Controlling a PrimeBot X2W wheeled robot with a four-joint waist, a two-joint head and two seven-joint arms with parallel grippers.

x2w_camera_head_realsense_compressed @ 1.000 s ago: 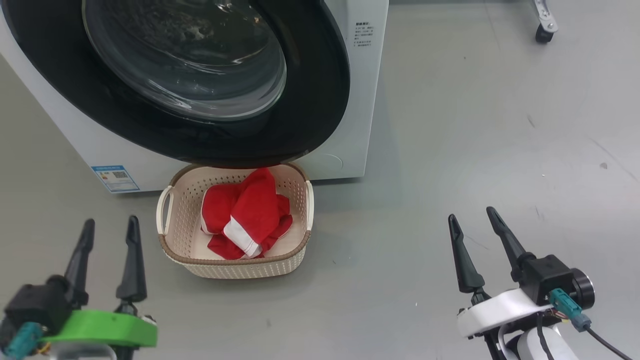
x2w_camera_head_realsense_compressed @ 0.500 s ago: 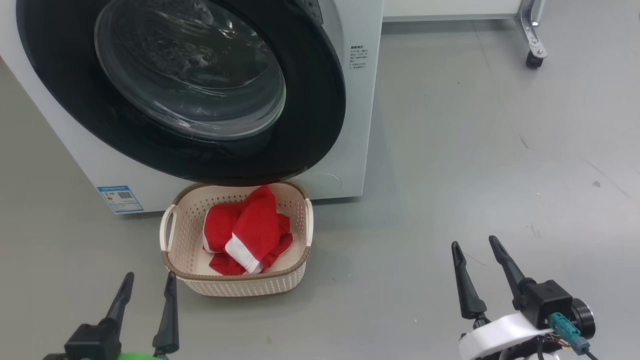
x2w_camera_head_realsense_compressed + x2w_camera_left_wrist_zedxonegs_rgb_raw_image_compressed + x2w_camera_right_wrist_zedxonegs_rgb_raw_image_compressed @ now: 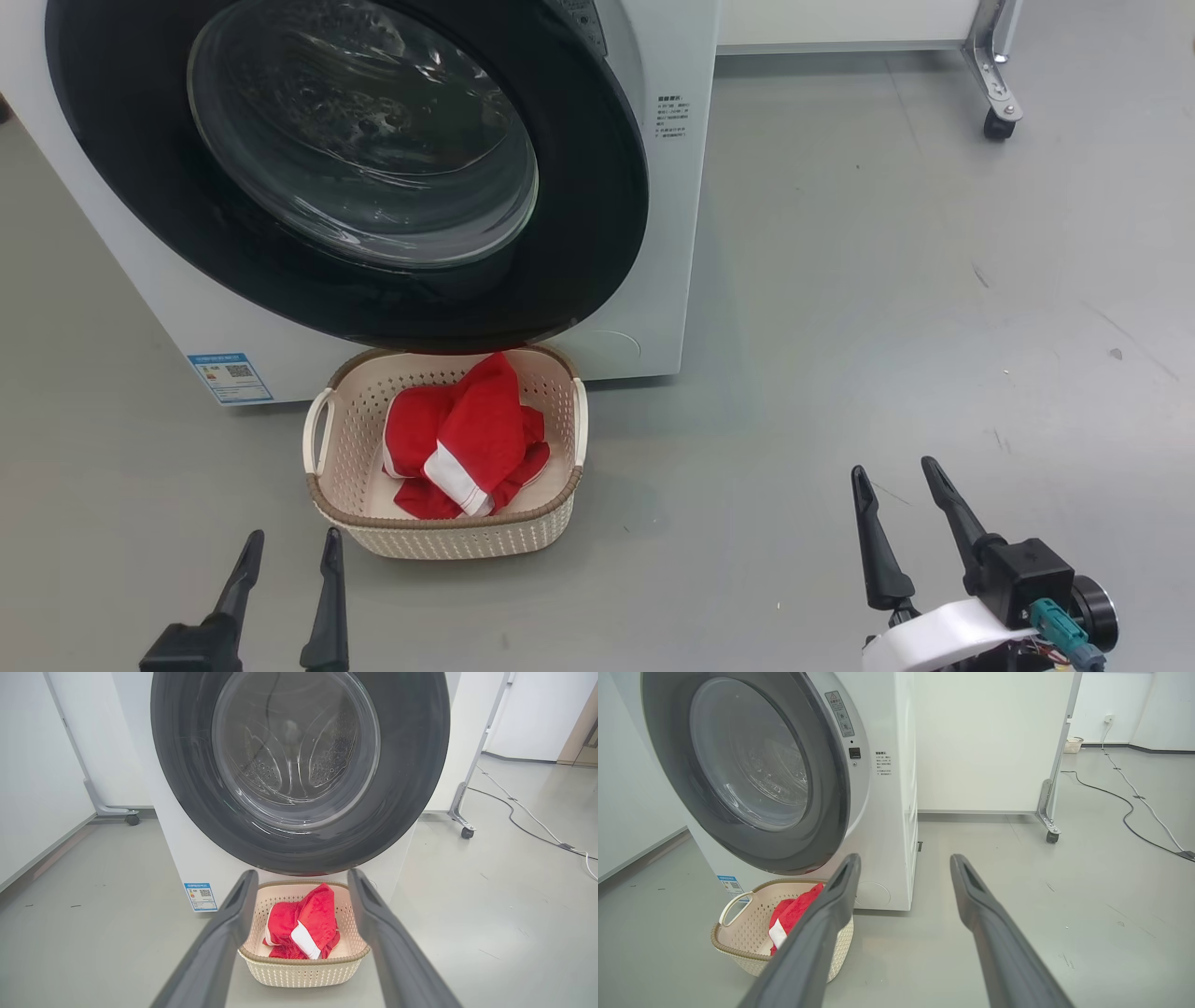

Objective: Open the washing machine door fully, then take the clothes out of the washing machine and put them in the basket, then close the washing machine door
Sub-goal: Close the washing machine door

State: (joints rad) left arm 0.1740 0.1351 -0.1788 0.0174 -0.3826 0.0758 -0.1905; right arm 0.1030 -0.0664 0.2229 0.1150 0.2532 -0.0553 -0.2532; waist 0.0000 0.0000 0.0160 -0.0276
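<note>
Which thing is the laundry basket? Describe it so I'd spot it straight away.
Find the big white washing machine with its round black-rimmed door. On the floor below that door sits the basket: cream, perforated, brown-rimmed, holding red clothes.

The washing machine door (image 3: 597,187) overhangs the basket (image 3: 448,543), open floor (image 3: 840,327) on its right

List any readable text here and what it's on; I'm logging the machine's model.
Blue sticker, low on the washing machine front: QR code, print too small to read.
Black print near its right edge: too small.
Grey label above that print: blurred.
</note>
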